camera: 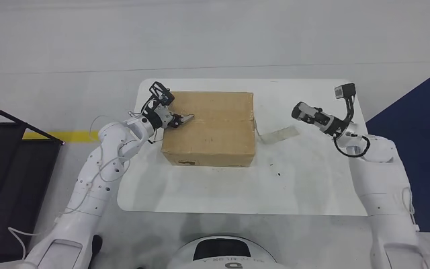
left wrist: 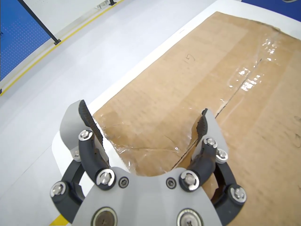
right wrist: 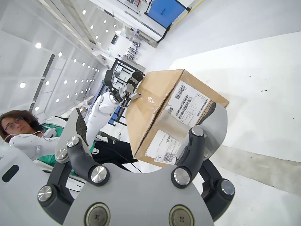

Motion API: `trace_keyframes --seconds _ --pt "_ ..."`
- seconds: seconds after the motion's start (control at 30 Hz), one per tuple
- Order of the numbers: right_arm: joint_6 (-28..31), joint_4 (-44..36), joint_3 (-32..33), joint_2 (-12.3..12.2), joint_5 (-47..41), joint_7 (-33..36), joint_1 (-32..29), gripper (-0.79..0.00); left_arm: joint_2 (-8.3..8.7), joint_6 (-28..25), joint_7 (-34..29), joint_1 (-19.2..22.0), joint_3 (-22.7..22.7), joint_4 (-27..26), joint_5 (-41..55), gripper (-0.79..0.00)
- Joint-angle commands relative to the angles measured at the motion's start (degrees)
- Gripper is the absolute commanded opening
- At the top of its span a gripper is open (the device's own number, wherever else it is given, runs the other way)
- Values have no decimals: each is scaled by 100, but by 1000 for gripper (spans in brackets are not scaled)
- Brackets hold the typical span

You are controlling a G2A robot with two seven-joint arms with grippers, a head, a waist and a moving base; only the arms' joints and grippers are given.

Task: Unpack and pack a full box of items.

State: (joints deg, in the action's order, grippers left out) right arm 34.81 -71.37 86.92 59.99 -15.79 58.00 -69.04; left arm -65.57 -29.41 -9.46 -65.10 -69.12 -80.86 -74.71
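One box [camera: 208,124], one table [camera: 302,178], possibly one strip [camera: 279,135]

Box [camera: 209,128] is closed, so whatever's inside is hidden. In the left wrist view it runs off the frame edge. In the right wrist view, a finger [right wrist: 215,123] of the right gripper [right wrist: 145,110] covers a corner of a label [right wrist: 188,102]. Middle right of the top view, there's a pale strip [camera: 277,134] by the box that's too small to make out.
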Motion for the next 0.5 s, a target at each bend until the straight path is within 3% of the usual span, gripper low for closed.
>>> trace_keyframes --seconds 0.0,0.27,0.47 --pt "-116 -290 -243 -14 2024 -509 71 0 0 0 0 0 0 0 0 0" --pt "134 -1111 -464 -70 4925 -1648 -638 0 0 0 0 0 0 0 0 0" --pt "-154 -1437 -742 -52 6082 -2378 -971 0 0 0 0 0 0 0 0 0"
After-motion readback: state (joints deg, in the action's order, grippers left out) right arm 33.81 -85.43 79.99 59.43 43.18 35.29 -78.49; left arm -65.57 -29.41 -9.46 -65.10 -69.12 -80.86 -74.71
